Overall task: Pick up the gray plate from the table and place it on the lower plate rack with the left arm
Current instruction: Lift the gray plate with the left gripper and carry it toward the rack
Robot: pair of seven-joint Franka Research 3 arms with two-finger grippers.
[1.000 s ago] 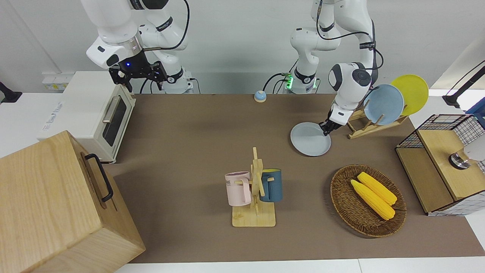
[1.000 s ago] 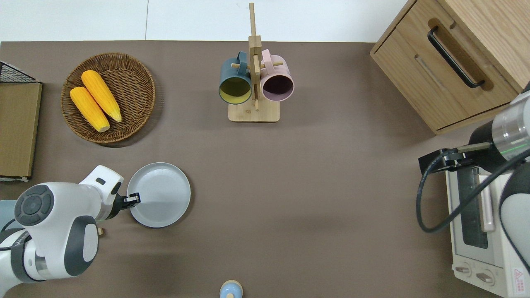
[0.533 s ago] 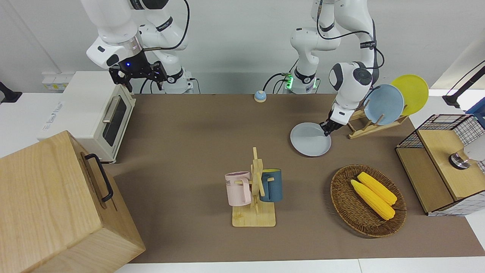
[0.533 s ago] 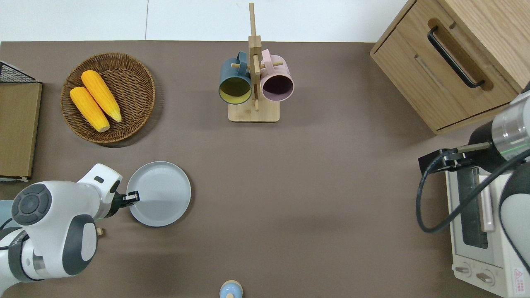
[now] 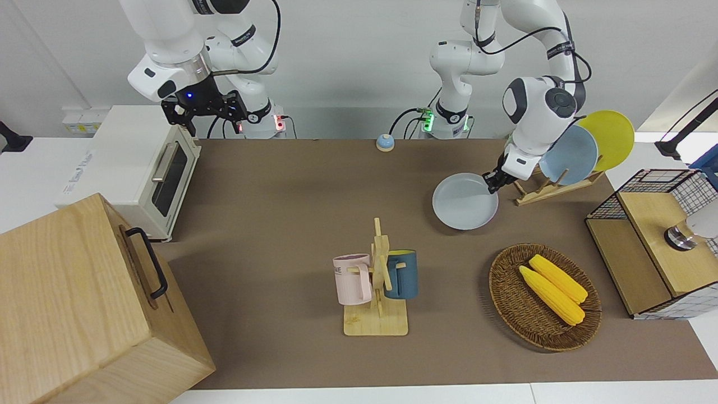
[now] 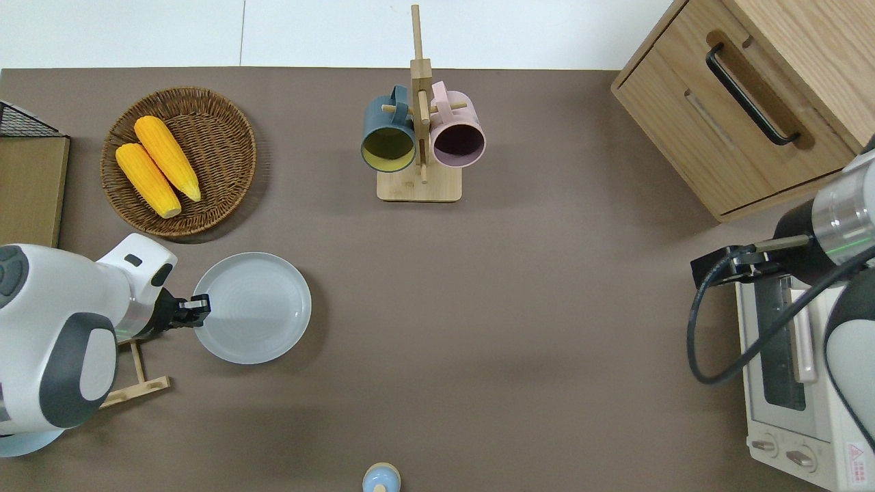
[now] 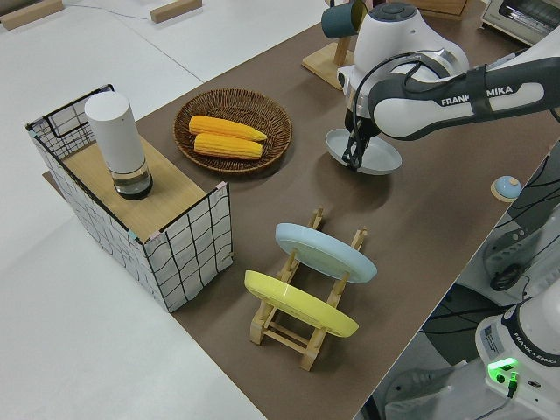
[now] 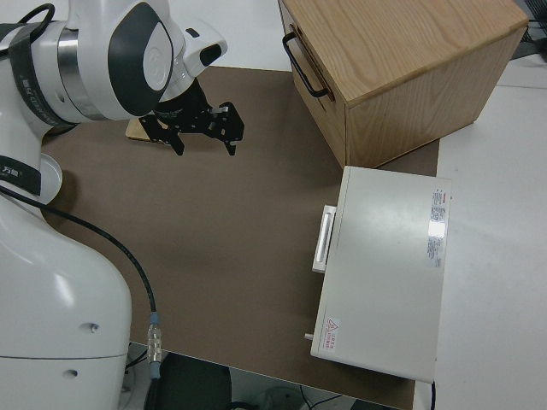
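Note:
The gray plate (image 5: 464,209) hangs a little above the brown mat, slightly tilted; it also shows in the overhead view (image 6: 251,307) and the left side view (image 7: 372,153). My left gripper (image 5: 492,185) (image 6: 198,305) (image 7: 353,157) is shut on the plate's rim at the edge toward the left arm's end of the table. The lower plate rack (image 5: 547,188) (image 7: 306,328) stands beside it, holding a light blue plate (image 5: 572,154) and a yellow plate (image 5: 611,137); the slots beside the light blue plate are free. The right arm, with its gripper (image 5: 205,109) open, is parked.
A wicker basket (image 5: 507,303) with two corn cobs lies farther from the robots than the plate. A wooden mug stand (image 5: 378,280) with two mugs stands mid-table. A wire-sided box (image 5: 645,247), a toaster oven (image 5: 140,168), a wooden cabinet (image 5: 78,303) and a small blue bell (image 5: 385,142) line the edges.
My left gripper has lifted the gray plate off the mat and carried it slightly toward the left arm's end of the table. The right arm has not moved.

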